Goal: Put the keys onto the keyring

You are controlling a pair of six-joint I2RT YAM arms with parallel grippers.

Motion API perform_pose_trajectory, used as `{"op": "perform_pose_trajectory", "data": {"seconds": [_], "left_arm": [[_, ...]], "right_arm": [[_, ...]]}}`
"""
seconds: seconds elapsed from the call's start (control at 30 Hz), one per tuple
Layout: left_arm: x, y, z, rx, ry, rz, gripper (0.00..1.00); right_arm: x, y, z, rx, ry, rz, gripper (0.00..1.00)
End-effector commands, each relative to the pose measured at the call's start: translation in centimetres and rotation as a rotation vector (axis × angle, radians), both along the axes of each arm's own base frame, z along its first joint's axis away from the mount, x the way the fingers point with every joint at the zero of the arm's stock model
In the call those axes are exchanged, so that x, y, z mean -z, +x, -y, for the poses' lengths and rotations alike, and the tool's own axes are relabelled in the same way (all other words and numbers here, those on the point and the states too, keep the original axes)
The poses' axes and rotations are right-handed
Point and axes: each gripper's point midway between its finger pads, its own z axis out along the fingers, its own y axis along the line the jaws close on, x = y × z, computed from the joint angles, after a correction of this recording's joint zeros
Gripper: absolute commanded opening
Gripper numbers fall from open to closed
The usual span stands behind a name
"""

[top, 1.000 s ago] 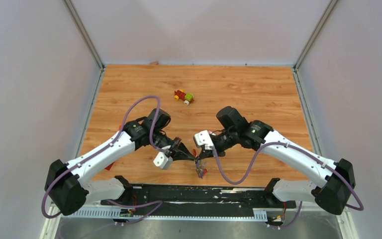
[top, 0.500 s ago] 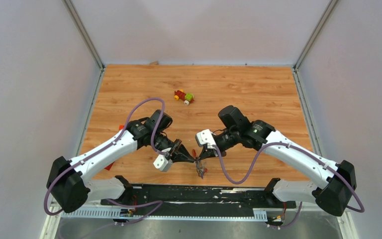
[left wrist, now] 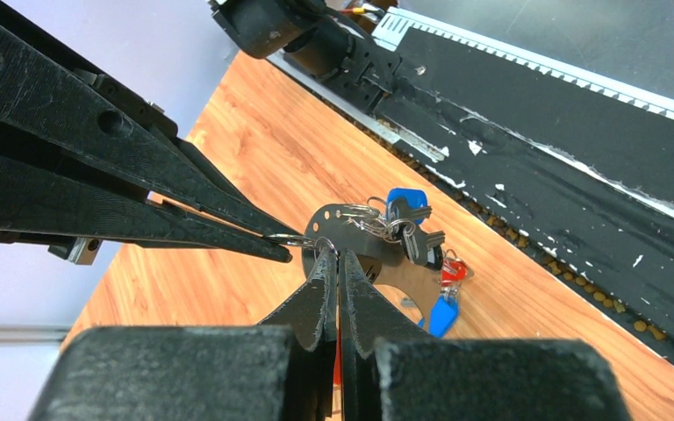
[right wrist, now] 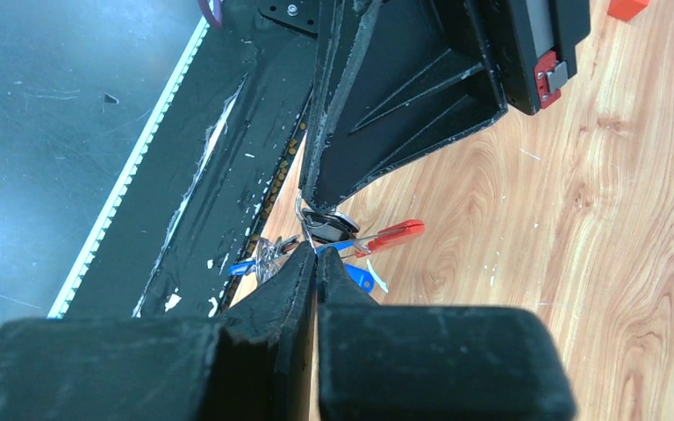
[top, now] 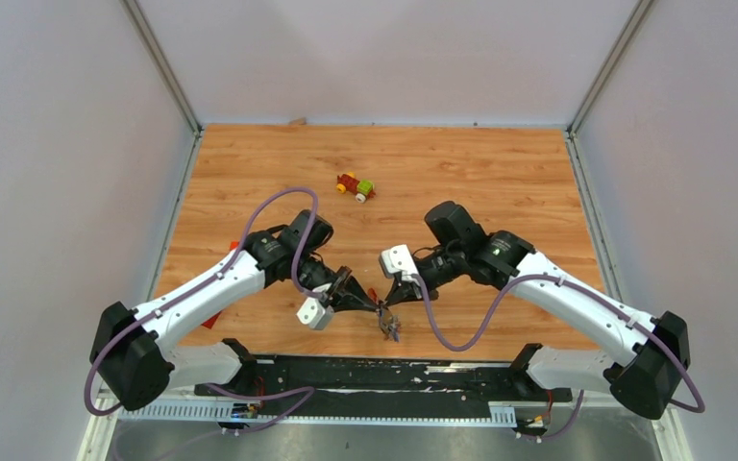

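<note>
you are holding the left gripper [top: 375, 307] and the right gripper [top: 385, 303] tip to tip above the near middle of the table [top: 500, 182], each with its fingers pressed tight together and pinching the thin metal of the keyring [left wrist: 302, 239] from opposite sides. the grey fob [left wrist: 342, 219] is hanging below the tips, and the keys [left wrist: 406, 202], blue and red heads showing, are dangling in a bunch just under it, near the table's front edge and the black rail [left wrist: 562, 202]. a toy car [top: 356, 185] is sitting well apart, farther back.
</note>
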Motion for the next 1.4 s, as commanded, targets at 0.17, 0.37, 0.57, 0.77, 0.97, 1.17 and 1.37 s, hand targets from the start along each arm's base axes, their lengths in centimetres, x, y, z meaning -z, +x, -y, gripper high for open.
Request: {"op": "perform_pose_trajectory", "data": {"seconds": [0.17, 0.37, 0.57, 0.77, 0.97, 1.17, 1.37], "left_arm": [[-0.7, 0.9, 0.3, -0.073, 0.039, -0.033, 0.0], [-2.0, 2.3, 0.2, -0.114, 0.029, -0.059, 0.0], [-2.5, 3.2, 0.1, -0.131, 0.008, -0.107, 0.0], [-2.2, 3.5, 0.3, -0.136, 0.015, -0.119, 0.02], [-2.2, 3.7, 0.3, -0.15, 0.02, -0.116, 0.12], [-2.7, 4.2, -0.3, -0.192, 0.018, -0.091, 0.25], [-3.3, 4.9, -0.6, -0.251, 0.008, -0.08, 0.52]], "right_arm": [[-4.6, 2.8, -0.9, 0.112, 0.14, 0.044, 0.0], [-5.3, 3.2, -0.9, 0.142, 0.16, 0.005, 0.0], [-5.8, 3.4, -0.7, 0.162, 0.179, -0.002, 0.0], [-6.2, 4.1, -0.5, 0.194, 0.19, 0.001, 0.0], [-6.4, 4.6, -0.4, 0.216, 0.189, 0.018, 0.0], [-6.8, 5.5, 0.1, 0.259, 0.19, 0.058, 0.0], [-6.8, 5.7, 0.4, 0.26, 0.193, 0.094, 0.0]]}}
